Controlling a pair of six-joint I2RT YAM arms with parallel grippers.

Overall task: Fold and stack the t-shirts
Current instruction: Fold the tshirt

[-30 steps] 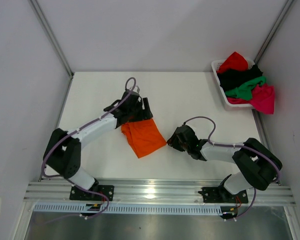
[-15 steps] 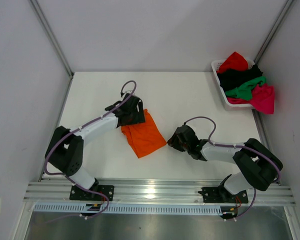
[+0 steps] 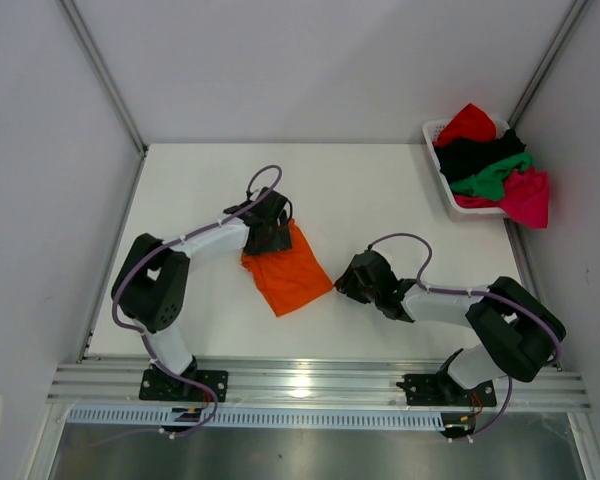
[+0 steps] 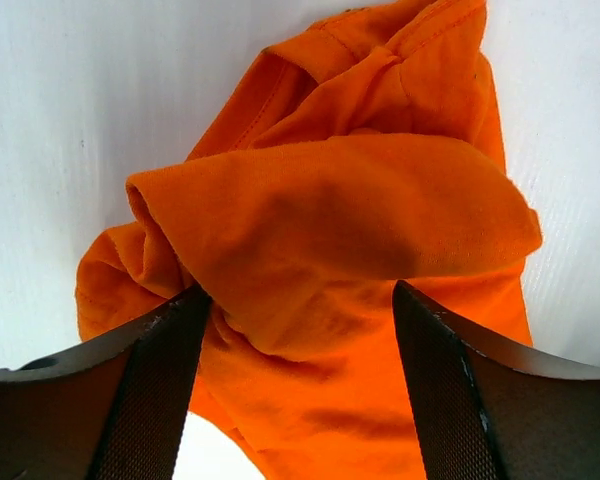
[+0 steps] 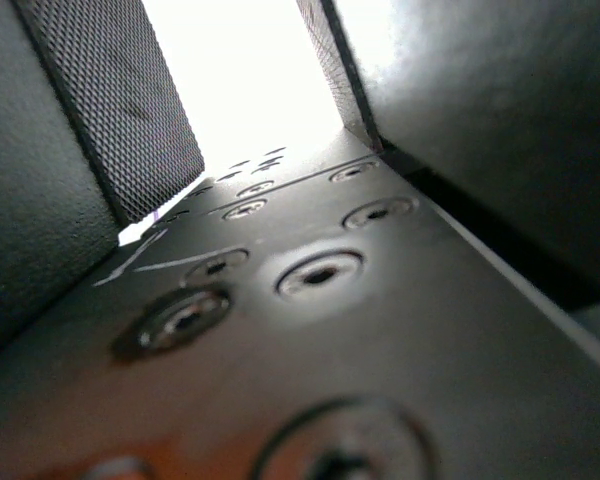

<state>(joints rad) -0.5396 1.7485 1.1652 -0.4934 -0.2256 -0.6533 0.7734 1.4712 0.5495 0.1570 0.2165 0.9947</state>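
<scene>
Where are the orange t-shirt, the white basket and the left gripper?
orange t-shirt (image 3: pixel 292 278): top view, middle of the cloth.
white basket (image 3: pixel 432 128): top view, far-left corner of its rim.
left gripper (image 4: pixel 298 295): left wrist view, midway between its fingertips, over the bunched cloth.

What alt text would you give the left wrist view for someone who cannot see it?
A crumpled bright orange t-shirt lies on a white table, one raised fold bulging toward the camera. The left gripper's two dark fingers stand wide apart at the bottom, straddling that fold.

Crumpled orange t-shirt (image 3: pixel 287 278), seemingly half-folded, left-centre
</scene>
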